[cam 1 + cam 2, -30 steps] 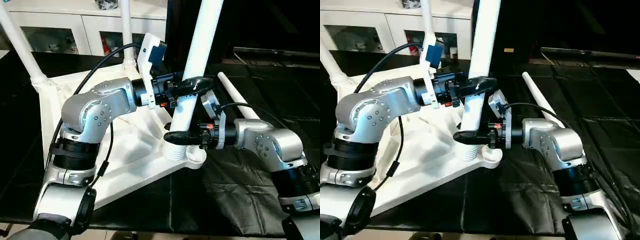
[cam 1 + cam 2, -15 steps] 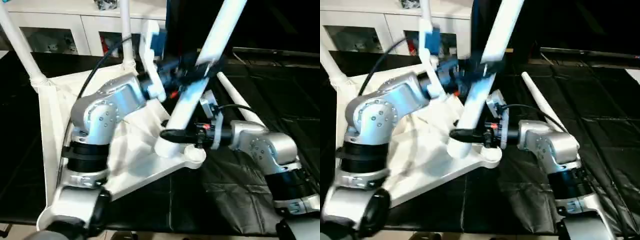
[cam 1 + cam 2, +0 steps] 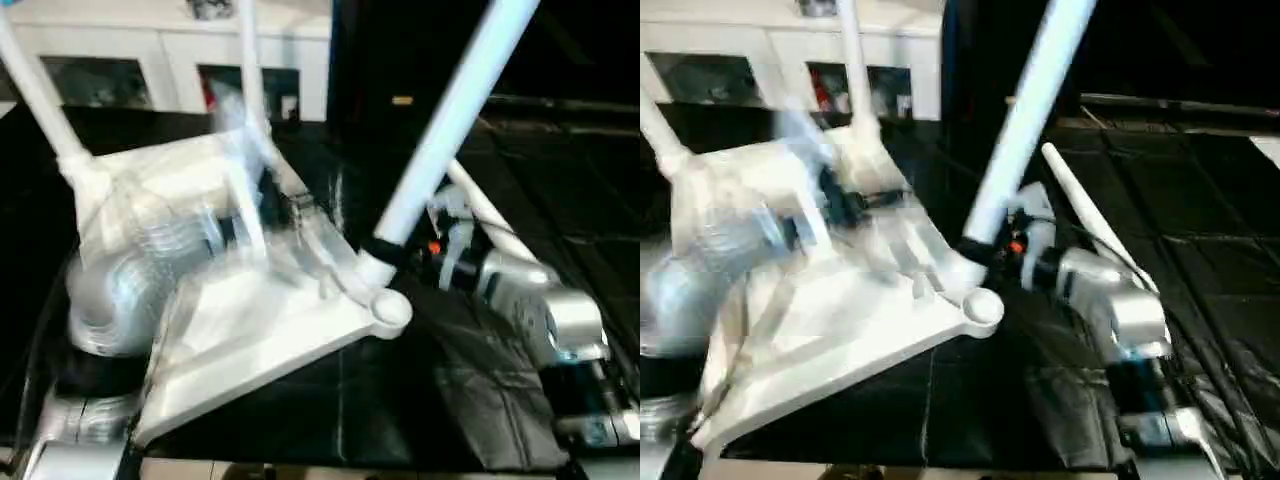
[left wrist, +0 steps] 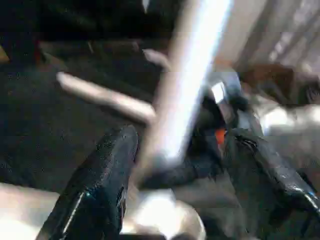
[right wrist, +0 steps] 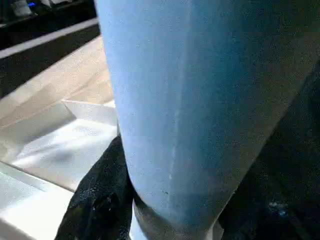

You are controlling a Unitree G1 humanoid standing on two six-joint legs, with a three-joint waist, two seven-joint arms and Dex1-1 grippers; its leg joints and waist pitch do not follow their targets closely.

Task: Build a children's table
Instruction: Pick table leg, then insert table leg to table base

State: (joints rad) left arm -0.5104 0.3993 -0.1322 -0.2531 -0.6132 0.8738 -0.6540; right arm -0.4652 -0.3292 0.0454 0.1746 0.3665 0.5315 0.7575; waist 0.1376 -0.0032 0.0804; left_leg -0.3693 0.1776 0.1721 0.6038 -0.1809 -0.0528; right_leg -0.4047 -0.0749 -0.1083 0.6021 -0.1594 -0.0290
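The white table top point(image 3: 255, 330) lies upside down, ribs up, on the black table. Two white legs point(image 3: 40, 90) point(image 3: 248, 60) stand in its far sockets. A third leg point(image 3: 450, 120) leans steeply to the right, its lower end just above the near corner socket point(image 3: 391, 312). My right gripper point(image 3: 385, 250) is shut on that leg close to its lower end; a black finger point(image 5: 100, 195) presses its side. My left gripper point(image 4: 181, 135) is open and apart from the leg, which shows beyond its fingers point(image 4: 100, 180). The left arm point(image 3: 130, 290) is a blur over the top.
A fourth white leg point(image 3: 492, 215) lies loose on the black table behind my right arm point(image 3: 545, 310). A white glass-door cabinet point(image 3: 130, 60) stands behind the table. The table's front edge runs near the top's near corner.
My left gripper has let go of the leaning leg and pulled back to the left. The leg, still in my right gripper, has tipped further to the right.
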